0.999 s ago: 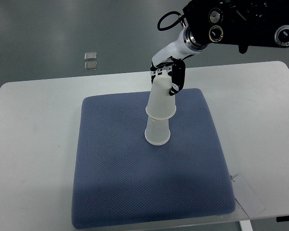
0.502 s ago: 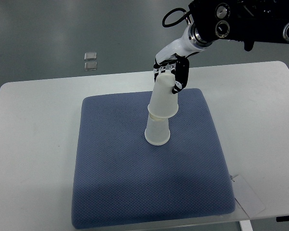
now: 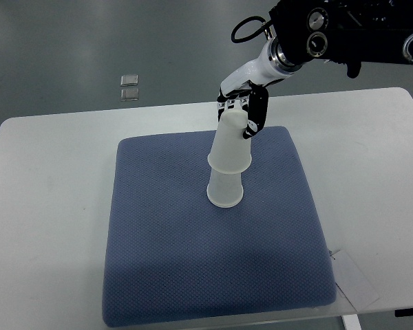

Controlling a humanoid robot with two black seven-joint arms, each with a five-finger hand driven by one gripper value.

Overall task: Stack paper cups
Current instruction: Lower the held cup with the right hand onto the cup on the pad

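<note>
Two white paper cups are upside down near the middle of the frame, one over the other: the lower cup [image 3: 225, 192] stands rim-down on the blue mat [image 3: 165, 261], and the upper cup [image 3: 230, 146] is held in the air above it, its rim overlapping the lower cup's top in this view. The upper cup leans a little, its closed end tipped toward the upper right. My right hand [image 3: 242, 113] reaches in from the upper right of the frame, the arm coming down from the dark housing at the top edge, and my fingers [image 3: 255, 114] are curled around the top end of the upper cup, clamped on it; a dark finger lies along the cup's right side while the others wrap behind it, where I cannot make out each one. The mat covers the centre of the white table [image 3: 48, 206], its far edge just behind my hand. On the grey floor beyond the table, in the upper left of the frame, lie two small square tiles [image 3: 129, 86], one just above the other. At the lower right, a pale sheet [image 3: 354, 278] pokes out from under the mat's corner.
</note>
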